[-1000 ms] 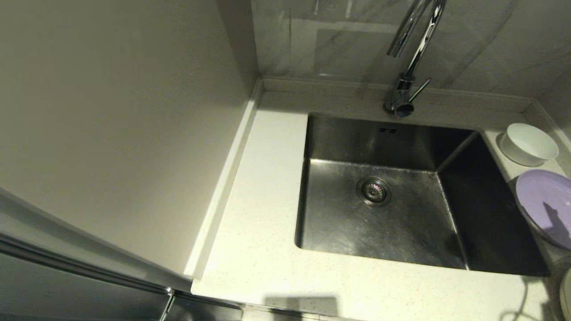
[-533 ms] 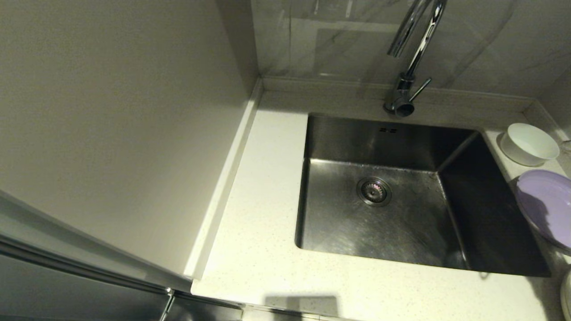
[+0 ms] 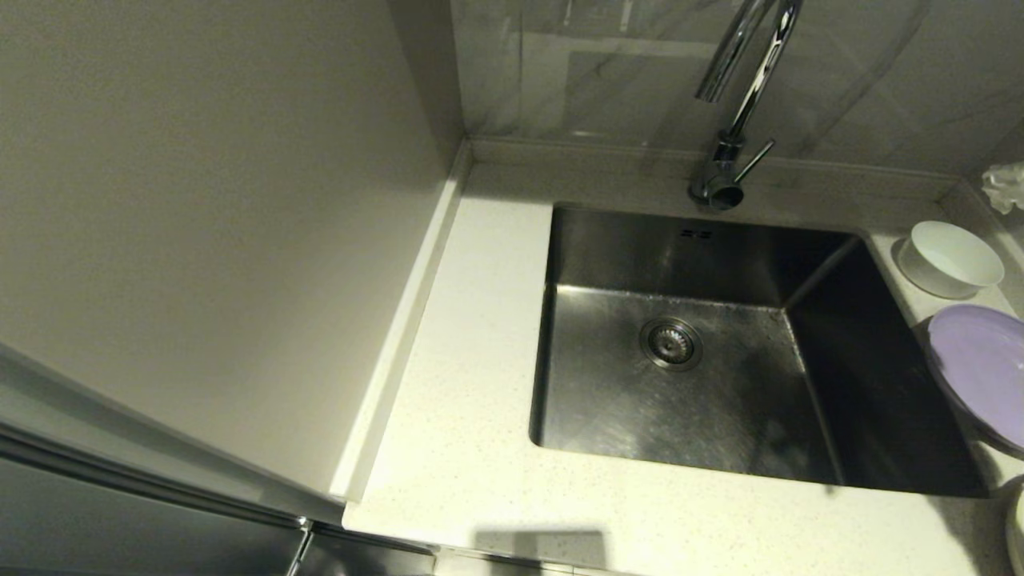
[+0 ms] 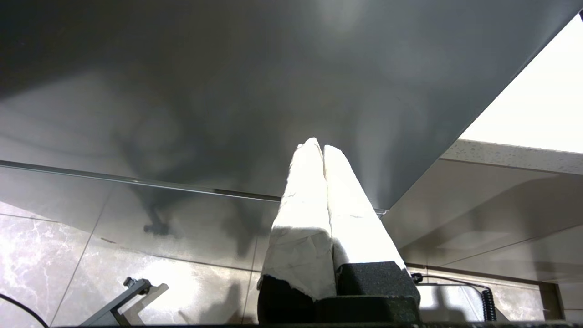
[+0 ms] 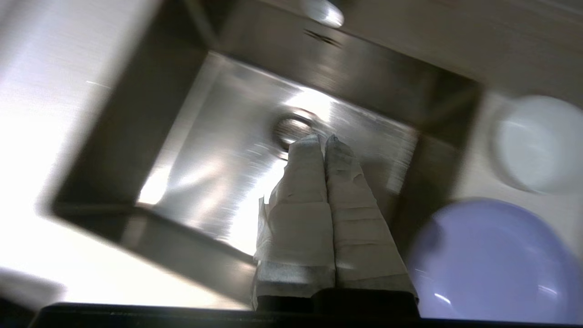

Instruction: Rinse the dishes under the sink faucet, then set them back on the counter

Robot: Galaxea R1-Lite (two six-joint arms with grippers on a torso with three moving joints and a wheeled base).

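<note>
The small white bowl and the lavender plate sit on the counter right of the steel sink. Only a sliver of the cream plate shows at the lower right edge. The chrome faucet arches over the sink's back rim. My right gripper hangs high above the sink, shut and holding nothing, pointing toward the drain, with the lavender plate and bowl beside it. My left gripper is shut and parked low beside the cabinet front.
A plain beige wall panel rises along the counter's left side. A raised ledge runs behind the sink under the tiled wall. A white crumpled tip, apparently my right gripper's wrapped fingers, shows at the right edge above the bowl.
The dark shadow that lay on the lavender plate has slid off it. A white wrapped tip has come into view at the right edge above the bowl. The dishes have not moved.
</note>
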